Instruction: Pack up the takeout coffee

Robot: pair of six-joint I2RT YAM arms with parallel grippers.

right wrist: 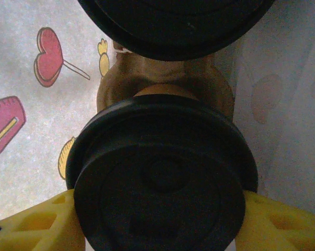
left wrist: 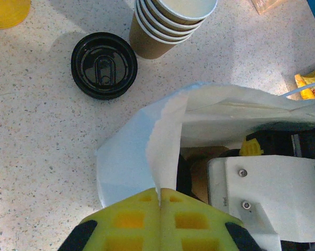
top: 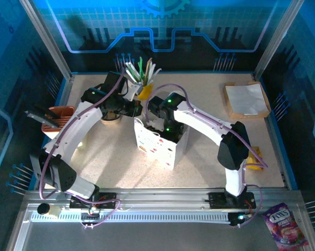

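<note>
Found the left pincer (left wrist: 160,194) clenched on the upper edge of the open white paper bag (left wrist: 126,162) standing on the desk (left wrist: 37,146). Located the right pincer (right wrist: 160,219) inside the bag, grasping a black-lidded coffee cup (right wrist: 162,172) between yellow fingers (right wrist: 32,225). Noted a loose black lid on the desk, outside the bag, just beside a stack of lidless cups (left wrist: 162,31).
</note>
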